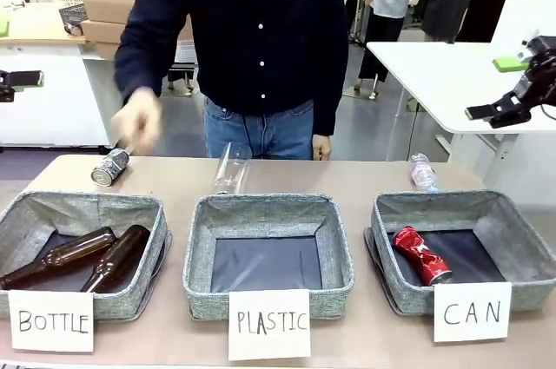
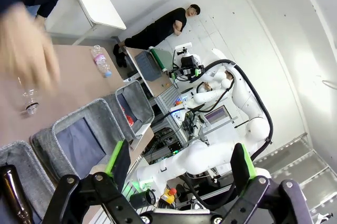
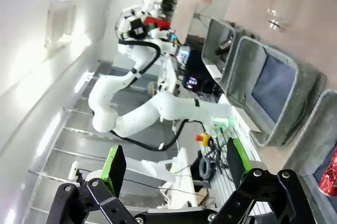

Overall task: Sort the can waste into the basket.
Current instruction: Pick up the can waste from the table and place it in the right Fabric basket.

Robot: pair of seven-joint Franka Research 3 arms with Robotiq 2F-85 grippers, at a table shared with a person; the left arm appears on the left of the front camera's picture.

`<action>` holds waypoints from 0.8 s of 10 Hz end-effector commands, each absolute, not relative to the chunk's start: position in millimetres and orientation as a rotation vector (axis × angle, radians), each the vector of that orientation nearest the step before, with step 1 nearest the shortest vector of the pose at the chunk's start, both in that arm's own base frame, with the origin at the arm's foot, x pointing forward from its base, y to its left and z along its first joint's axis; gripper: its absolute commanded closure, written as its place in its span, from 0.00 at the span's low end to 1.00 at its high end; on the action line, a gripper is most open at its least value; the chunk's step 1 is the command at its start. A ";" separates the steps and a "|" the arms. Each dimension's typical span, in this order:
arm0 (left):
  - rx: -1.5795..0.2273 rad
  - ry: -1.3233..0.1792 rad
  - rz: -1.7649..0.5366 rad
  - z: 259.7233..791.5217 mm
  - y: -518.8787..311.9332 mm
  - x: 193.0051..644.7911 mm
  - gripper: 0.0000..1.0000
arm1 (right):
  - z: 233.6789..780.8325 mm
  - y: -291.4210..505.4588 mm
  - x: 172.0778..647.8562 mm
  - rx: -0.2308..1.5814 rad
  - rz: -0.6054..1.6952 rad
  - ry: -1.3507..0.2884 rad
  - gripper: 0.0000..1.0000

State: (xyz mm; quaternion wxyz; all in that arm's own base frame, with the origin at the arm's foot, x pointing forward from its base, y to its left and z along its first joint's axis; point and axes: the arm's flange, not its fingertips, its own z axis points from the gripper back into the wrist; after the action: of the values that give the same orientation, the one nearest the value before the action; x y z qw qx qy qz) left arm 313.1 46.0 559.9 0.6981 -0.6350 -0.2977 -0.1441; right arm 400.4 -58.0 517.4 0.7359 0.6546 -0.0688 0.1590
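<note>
We are finding the crushed red can (image 1: 421, 254) lying on the dark floor of the grey woven basket (image 1: 443, 202), the one carrying the white card (image 1: 472, 311) handwritten "CAN", at the right end of the row of three. The dark can (image 1: 109, 167) is lying on its side on the table (image 1: 347, 176), well apart from that basket, just behind the far rim of the bin (image 1: 87, 206) carded "BOTTLE", with one silver end turned toward us. The person's hand (image 1: 139, 121) is showing as a blur just above it, and we are not able to tell whether they are touching. Two brown glass bottles (image 1: 87, 258) are lying side by side in the "BOTTLE" bin. One clear plastic bottle (image 1: 232, 169) is lying behind the middle bin (image 1: 261, 206) carded "PLASTIC", and another (image 1: 423, 172) is lying behind the "CAN" basket. The left arm (image 1: 22, 80) is hanging at the left edge, off the table. In the left wrist view its jaws are standing wide apart, green pads (image 2: 117, 155) gripping nothing. The right arm (image 1: 526, 82) is hanging high at the right, above and behind the "CAN" basket. Its jaws are likewise standing wide apart, green pads (image 3: 115, 163) bare.
</note>
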 end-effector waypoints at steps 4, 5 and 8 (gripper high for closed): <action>-1.437 -0.687 -0.336 561.8 44.3 314.6 0.00 | 520.0 -61.1 398.4 1.405 0.365 -0.164 0.00; -1.437 -0.687 -0.336 561.8 44.3 314.6 0.00 | 520.0 -61.1 398.4 1.405 0.365 -0.164 0.00; -1.437 -0.687 -0.336 561.8 44.3 314.6 0.00 | 520.0 -61.1 398.4 1.405 0.365 -0.164 0.00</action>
State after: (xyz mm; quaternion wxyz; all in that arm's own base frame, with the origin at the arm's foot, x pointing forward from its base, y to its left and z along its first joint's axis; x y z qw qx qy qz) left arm 313.1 46.0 560.0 0.6980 -0.6351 -0.2977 -0.1441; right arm 397.8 -59.7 519.1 0.7426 0.6466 -0.0678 0.1610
